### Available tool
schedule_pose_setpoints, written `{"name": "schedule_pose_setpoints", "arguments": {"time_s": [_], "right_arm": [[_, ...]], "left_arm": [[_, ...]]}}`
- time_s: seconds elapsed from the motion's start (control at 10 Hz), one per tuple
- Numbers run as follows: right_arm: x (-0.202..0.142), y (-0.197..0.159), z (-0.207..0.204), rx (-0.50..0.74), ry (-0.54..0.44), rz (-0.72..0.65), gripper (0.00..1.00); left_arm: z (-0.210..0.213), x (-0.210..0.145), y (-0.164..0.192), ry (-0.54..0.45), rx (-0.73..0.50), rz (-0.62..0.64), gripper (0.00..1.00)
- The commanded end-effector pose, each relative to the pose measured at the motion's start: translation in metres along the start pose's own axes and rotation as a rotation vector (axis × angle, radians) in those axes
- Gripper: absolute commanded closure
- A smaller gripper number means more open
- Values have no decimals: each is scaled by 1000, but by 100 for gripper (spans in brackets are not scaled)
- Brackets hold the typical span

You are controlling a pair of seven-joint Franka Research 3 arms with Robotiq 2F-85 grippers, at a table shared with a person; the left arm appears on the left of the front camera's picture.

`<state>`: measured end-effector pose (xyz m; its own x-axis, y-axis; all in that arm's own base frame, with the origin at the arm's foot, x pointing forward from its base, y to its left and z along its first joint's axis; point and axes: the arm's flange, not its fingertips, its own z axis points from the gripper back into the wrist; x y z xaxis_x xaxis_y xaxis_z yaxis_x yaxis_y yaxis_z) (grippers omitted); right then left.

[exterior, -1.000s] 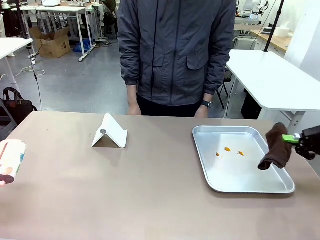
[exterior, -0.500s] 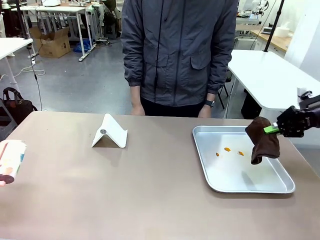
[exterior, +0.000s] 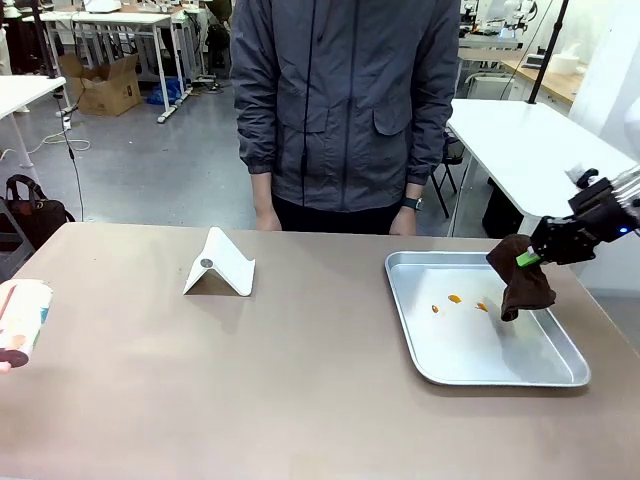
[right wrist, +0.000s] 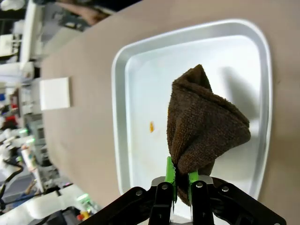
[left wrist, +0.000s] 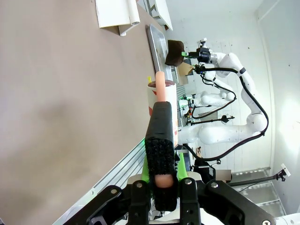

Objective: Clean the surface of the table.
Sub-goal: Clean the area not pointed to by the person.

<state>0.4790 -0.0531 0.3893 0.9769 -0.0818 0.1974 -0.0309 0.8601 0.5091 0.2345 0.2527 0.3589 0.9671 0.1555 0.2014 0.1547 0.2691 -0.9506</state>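
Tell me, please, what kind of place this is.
Probably a robotics lab or workshop: the right gripper holds a brown cloth over a metal tray, white worktables stand farther back, and a cardboard box sits on the bare floor.

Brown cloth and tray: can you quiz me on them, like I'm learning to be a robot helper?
1. True or false: the right pincer holds the brown cloth over the tray.
2. What lies in the tray? A) orange bits B) a spoon C) a cup
3. Fill in: the white stand sits on the ____, outside the tray.
Key: 1 true; 2 A; 3 table.
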Motion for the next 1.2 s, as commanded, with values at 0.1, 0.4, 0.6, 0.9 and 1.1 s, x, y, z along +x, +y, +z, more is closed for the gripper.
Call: {"name": "schedule_pose_setpoints", "arguments": {"time_s": [0.1,0.4,0.6,0.9,1.1], "right_arm": [[19,11,-35,-110,-7,-1,100],[33,16,-82,-68,54,11,100],[34,23,-100,-5,96,59,100],[26,42,-131,57,163,121,100],[16,67,-151,71,207,189,100]], "left_arm": [[-1,-2,-4,-4,-3,-5,77],[-1,-2,-4,-4,-3,-5,77],[-1,-2,-4,-4,-3,-5,77],[-1,-2,-4,-4,-3,-5,77],[-1,-2,-4,-4,-3,-5,77]]}}
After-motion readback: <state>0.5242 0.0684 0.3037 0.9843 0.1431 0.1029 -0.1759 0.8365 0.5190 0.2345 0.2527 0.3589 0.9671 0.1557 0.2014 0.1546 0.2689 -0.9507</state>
